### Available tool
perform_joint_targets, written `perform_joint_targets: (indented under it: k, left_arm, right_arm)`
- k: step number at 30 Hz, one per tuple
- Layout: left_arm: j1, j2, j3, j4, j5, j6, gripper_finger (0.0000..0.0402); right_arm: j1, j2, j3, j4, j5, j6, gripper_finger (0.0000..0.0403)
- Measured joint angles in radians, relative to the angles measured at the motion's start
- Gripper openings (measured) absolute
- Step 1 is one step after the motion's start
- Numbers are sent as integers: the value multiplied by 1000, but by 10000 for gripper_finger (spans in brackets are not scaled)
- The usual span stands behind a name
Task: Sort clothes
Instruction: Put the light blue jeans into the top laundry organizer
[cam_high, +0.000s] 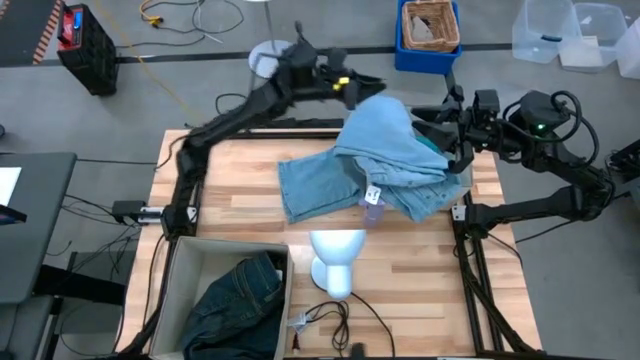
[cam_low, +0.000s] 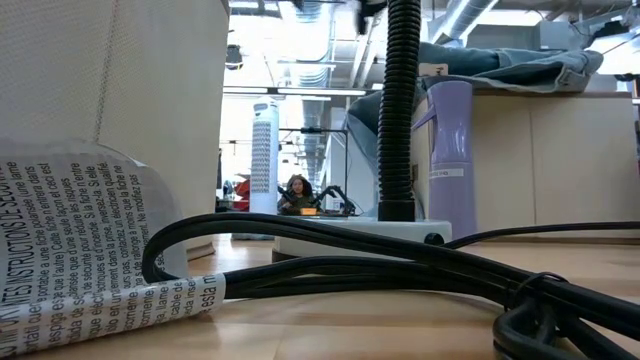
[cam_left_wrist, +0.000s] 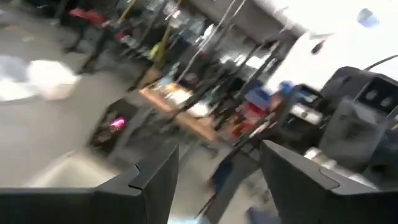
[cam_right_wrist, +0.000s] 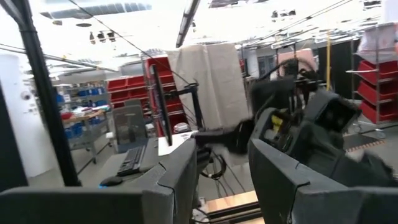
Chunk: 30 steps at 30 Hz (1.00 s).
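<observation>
Altogether, two blue garments (cam_high: 375, 160), one jeans (cam_high: 238, 300).

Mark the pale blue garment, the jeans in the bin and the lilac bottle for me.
pale blue garment (cam_high: 385, 135), high view, middle of the raised heap.
jeans (cam_high: 240, 300), high view, folds inside the bin.
lilac bottle (cam_low: 448, 160), low view, its body.

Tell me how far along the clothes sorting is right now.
Done: the dark jeans lie in the fabric bin at the near left corner. In hand: nothing; the left claw stands open above the pale blue garment, and the right claw waits open beside the pile. Left: that pale blue garment and the teal shirt peeking from under it.
</observation>
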<state>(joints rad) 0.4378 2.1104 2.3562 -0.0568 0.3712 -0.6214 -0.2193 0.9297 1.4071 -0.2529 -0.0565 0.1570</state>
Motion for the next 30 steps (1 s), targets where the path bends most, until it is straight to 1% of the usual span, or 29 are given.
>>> perform_joint_targets:
  k: [1,3,5,10,12,15,17,20,22,27,30]
  left_arm:
    - [11,-28,0,-83,-8,42,215]
    - [25,-73,0,-265,-65,125,208]
    - [38,-106,1,-437,-115,173,203]
    - [58,-114,-1,-786,-122,153,200]
    - [57,-112,-16,-863,-150,153,200]
    - [53,-112,-50,-907,-163,145,200]
    - [56,-110,-69,-925,-137,132,201]
    - [58,-115,-133,-925,-80,115,219]
    - [58,-112,-176,-929,-75,112,233]
    - [57,-110,-259,-804,-22,52,258]
    - [57,-112,-285,-795,-11,45,261]
  right_arm:
    - [5,-2,0,-1,0,0,162]
    - [12,-4,0,0,0,0,162]
    - [18,-6,0,0,0,0,162]
    - [18,-8,0,0,0,-5,162]
    - [18,-8,0,0,0,-5,162]
    - [20,-8,0,-1,0,-5,162]
    - [26,-8,0,0,0,-5,162]
    - [40,-8,0,0,0,-5,162]
    - [53,-8,0,0,0,-5,162]
    - [78,-8,0,0,2,-6,162]
    - [89,-8,0,0,3,-6,162]
